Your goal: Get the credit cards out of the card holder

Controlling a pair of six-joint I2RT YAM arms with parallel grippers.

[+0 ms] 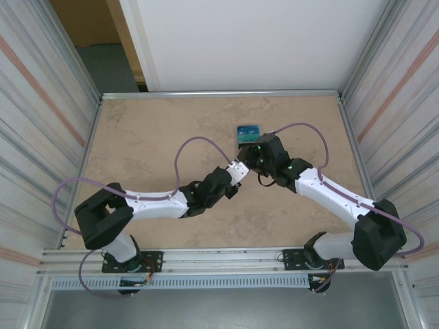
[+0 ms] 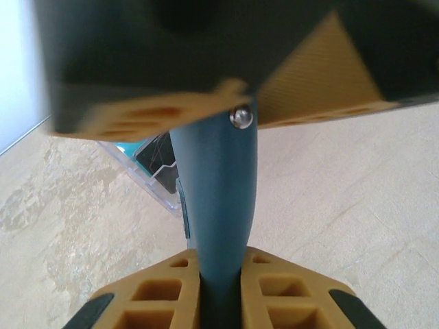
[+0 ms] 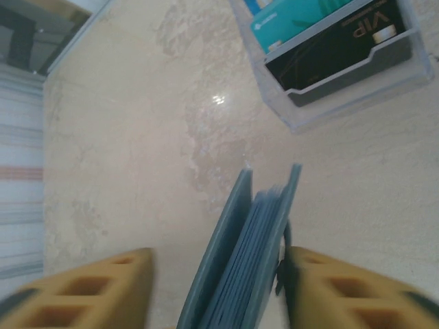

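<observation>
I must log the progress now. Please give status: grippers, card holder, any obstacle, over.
Left gripper shut on card holder. Right gripper open, astride it too. Holder slightly spread, thin layers inside. Clear card stand beyond, apart.

A clear-walled stand (image 1: 247,132) sits on the beige marbled table (image 1: 151,137).

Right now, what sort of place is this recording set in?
Probably a purpose-built robot test cell, not a home or shop: a stone-patterned tabletop boxed in by corrugated panel walls, with an aluminium rail running along the near edge.
</observation>
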